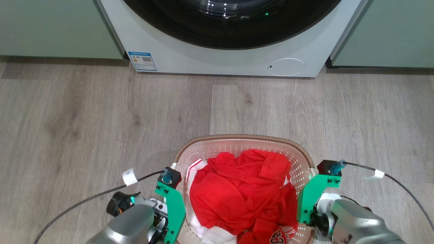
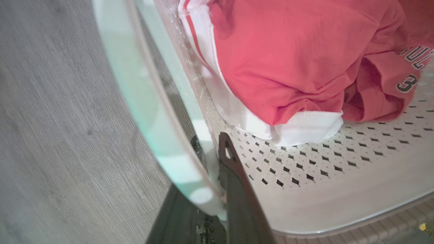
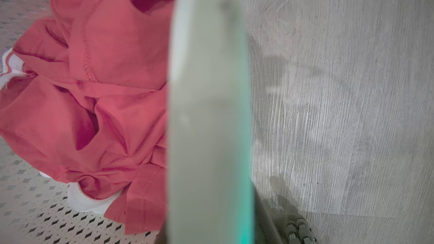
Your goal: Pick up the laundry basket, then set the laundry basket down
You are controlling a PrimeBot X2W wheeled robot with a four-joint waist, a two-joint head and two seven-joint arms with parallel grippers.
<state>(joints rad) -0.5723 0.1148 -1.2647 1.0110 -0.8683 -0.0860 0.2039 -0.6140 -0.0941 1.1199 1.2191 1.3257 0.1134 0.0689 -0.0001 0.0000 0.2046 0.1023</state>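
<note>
The left gripper (image 2: 210,144) is clamped on the laundry basket (image 1: 244,139), one dark finger (image 2: 237,189) inside the perforated wall and the other outside it, by the pale handle (image 2: 142,101). The right gripper (image 1: 308,200) sits at the basket's opposite side; a blurred handle hides most of its fingers, so I cannot tell its grip. The basket, at bottom centre of the head view, holds a red jersey (image 1: 237,193). Above it are the wood-look floor (image 1: 101,118) and a washing machine (image 1: 203,54).

Cream perforated brown-rimmed laundry basket (image 1: 234,147); red-and-white clothes (image 1: 237,193); grey wood-grain floor (image 1: 101,118).
</note>
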